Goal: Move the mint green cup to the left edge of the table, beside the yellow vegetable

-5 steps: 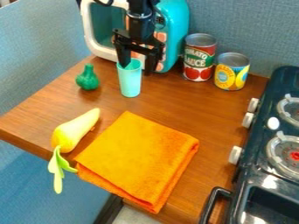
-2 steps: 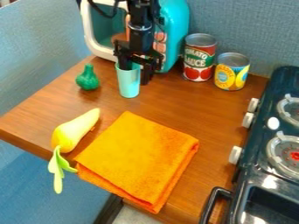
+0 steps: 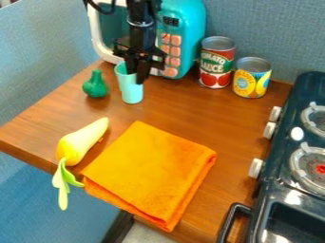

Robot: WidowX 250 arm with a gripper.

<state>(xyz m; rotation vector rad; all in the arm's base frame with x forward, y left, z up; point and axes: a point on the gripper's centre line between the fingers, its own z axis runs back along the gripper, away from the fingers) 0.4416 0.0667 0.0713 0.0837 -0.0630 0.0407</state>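
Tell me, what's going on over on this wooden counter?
A black robot arm has its pincer down at the rim of a pale turquoise cup, which leans slightly. Whether it has a grip on the cup, I can't tell. A green toy vegetable stands nearby, with a turquoise toy microwave behind. A folded orange cloth lies in front, beside a yellow vegetable.
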